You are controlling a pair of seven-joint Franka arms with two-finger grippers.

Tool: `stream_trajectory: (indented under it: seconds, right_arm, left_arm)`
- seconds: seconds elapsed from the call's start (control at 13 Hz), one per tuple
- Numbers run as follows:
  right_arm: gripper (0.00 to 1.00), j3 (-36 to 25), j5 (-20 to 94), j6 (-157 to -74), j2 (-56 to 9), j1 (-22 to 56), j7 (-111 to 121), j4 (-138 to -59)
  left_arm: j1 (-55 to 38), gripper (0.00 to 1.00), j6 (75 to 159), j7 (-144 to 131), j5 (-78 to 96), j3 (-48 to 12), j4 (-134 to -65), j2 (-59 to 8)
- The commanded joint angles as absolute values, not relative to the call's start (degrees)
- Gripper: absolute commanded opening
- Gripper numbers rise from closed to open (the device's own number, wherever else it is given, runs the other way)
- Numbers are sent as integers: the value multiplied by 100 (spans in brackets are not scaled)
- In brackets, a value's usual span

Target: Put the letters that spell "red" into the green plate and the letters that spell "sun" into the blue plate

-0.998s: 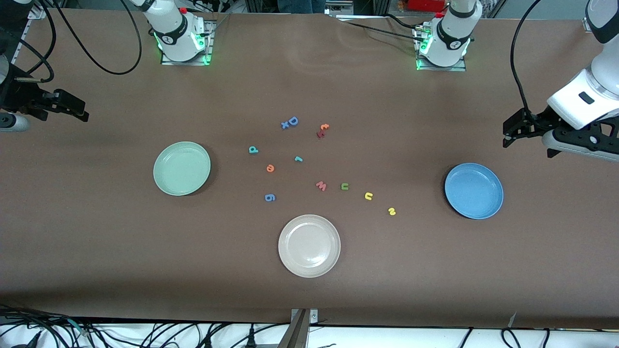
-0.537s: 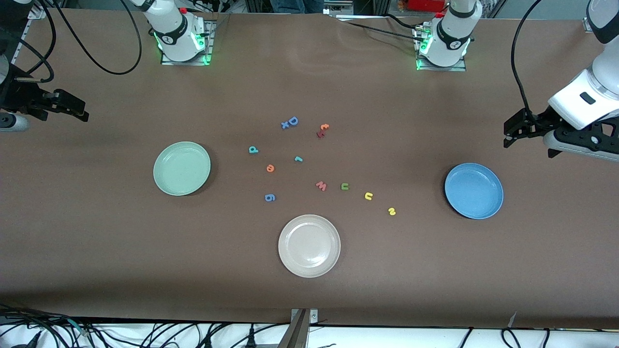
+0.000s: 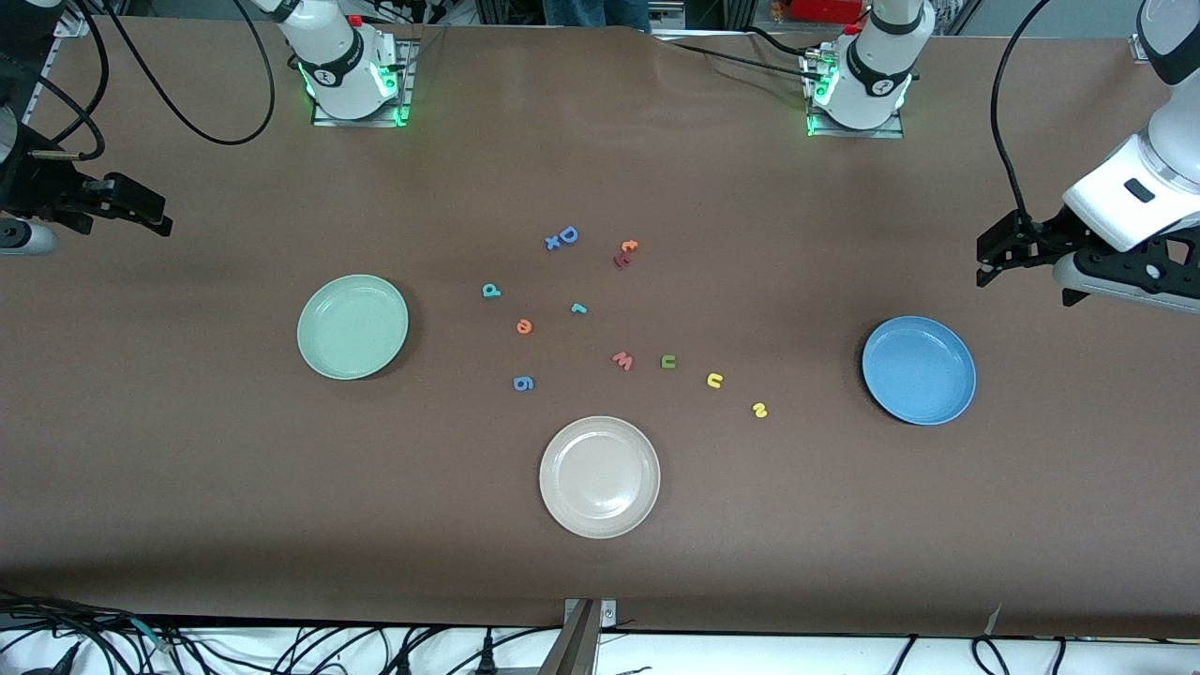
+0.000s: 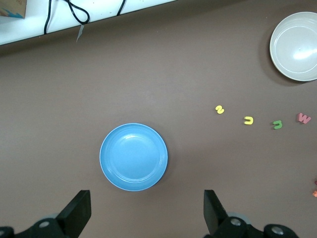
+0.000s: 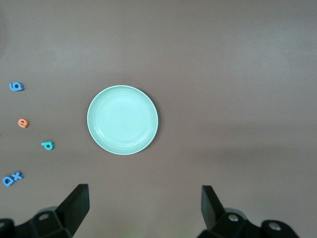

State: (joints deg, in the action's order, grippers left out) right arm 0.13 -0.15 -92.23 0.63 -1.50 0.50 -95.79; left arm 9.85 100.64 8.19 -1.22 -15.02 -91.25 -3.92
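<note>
From my seat it's all on a plain brown tabletop (image 3: 844,525). Mid-left sits the pale mint green plate (image 3: 352,326), mid-right the solid blue plate (image 3: 919,369), and bottom centre a beige-white plate (image 3: 599,476). Centre of the frame is foam-letter confetti: teal "d" (image 3: 491,291), teal "r" (image 3: 578,307), orange "e" (image 3: 524,326), green "n" (image 3: 668,361), yellow "u" (image 3: 714,380), yellow "s" (image 3: 759,410), pink-red "w" (image 3: 622,360), blue "g" (image 3: 523,382), blue "D" (image 3: 567,234).
</note>
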Motion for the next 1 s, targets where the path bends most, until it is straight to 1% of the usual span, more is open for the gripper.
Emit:
stream_trajectory:
  seconds: [0.0, 0.92]
  right_arm:
    - [100, -18, 79, -9176, 18, -132, 114, -9466]
    - [100, -26, 79, -9176, 18, -132, 114, -9466]
  left_arm:
    - [949, 100, 10169, 738, -281, -1468, -9264, -264]
    - [932, 100, 10195, 738, -272, -1433, -9220, -308]
